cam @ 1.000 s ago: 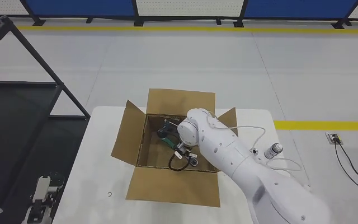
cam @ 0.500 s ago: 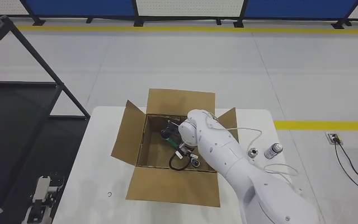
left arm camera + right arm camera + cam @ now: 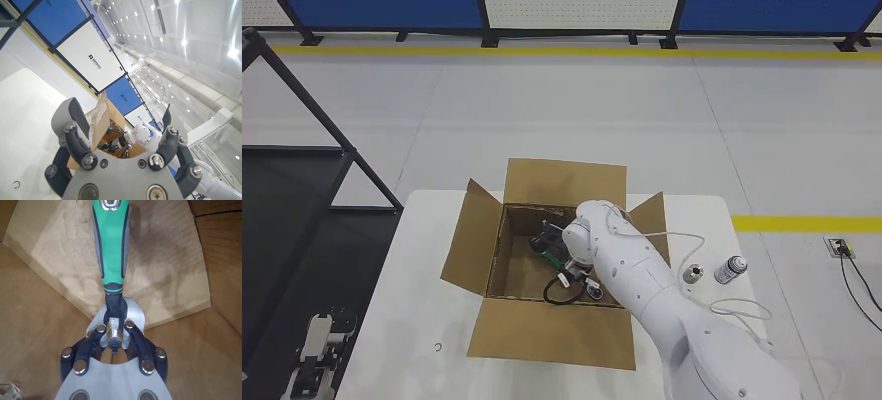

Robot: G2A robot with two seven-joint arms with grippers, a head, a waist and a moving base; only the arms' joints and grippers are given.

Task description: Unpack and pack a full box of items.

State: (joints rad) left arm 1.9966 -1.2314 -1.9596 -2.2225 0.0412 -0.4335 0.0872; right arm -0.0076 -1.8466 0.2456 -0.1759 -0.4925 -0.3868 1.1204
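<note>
My right gripper (image 3: 115, 313) is down inside the open cardboard box (image 3: 547, 335). Its fingers are pinched on the black-wrapped neck of a green-handled tool (image 3: 111, 247), and the handle stretches out over the box floor. My left gripper (image 3: 122, 110) is spread wide by the edge of the white table (image 3: 412, 330), well apart from the box. A small can (image 3: 730, 268) stands on the table outside the box.
</note>
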